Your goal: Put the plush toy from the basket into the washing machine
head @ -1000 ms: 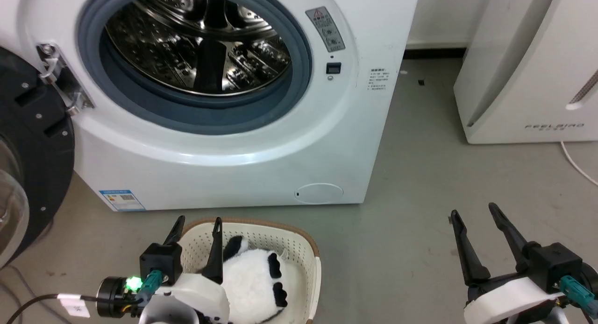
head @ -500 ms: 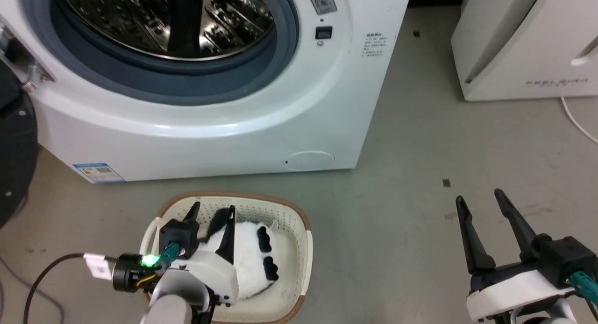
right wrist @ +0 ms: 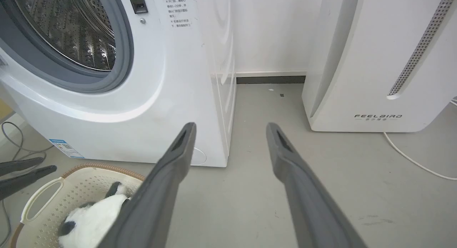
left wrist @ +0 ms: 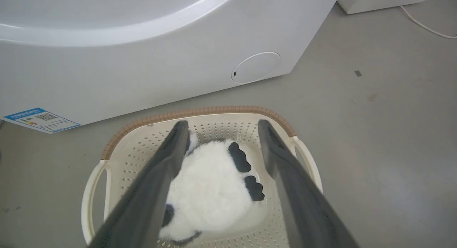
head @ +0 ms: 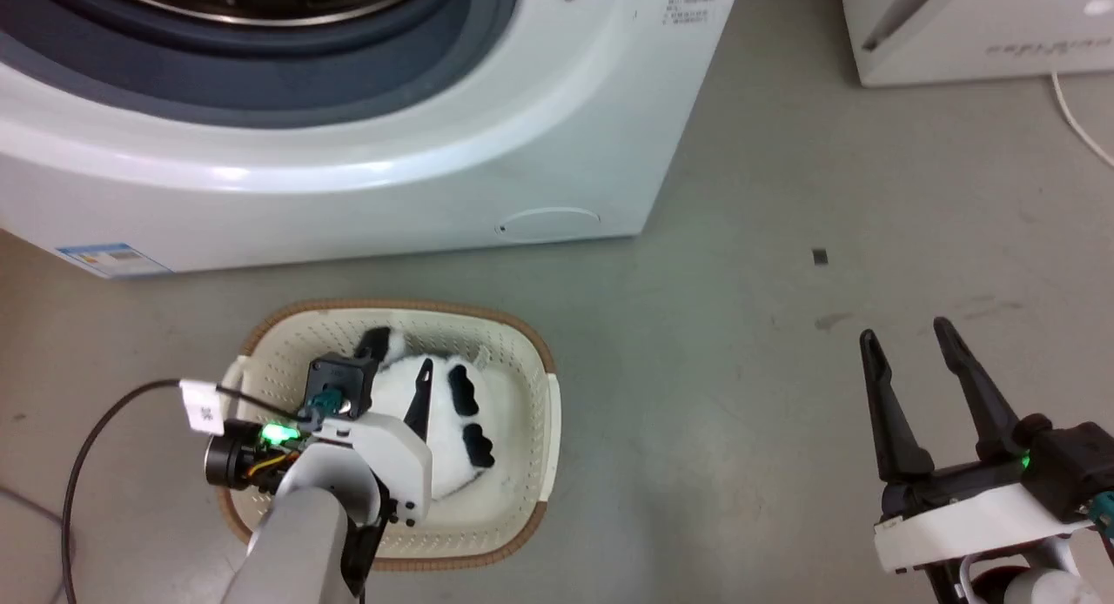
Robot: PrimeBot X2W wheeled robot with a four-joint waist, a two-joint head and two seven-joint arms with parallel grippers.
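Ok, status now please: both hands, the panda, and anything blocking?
Left hand open over plush toy, no grip yet. Right hand open, empty. Toy lies in basket. Nothing blocks it.

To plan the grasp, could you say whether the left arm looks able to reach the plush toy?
Probably yes: the left gripper hangs open above the plush toy in the basket, with nothing between them.

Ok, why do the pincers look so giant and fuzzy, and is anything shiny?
Left wrist view: the left pincer sits right by the lens, so it looms huge and soft-edged, while the basket rim looks crisp. Right wrist view: the right pincer blurs the same way, and the steel drum sparkles with reflections. Head view: a bright glare streak runs along the washing machine.
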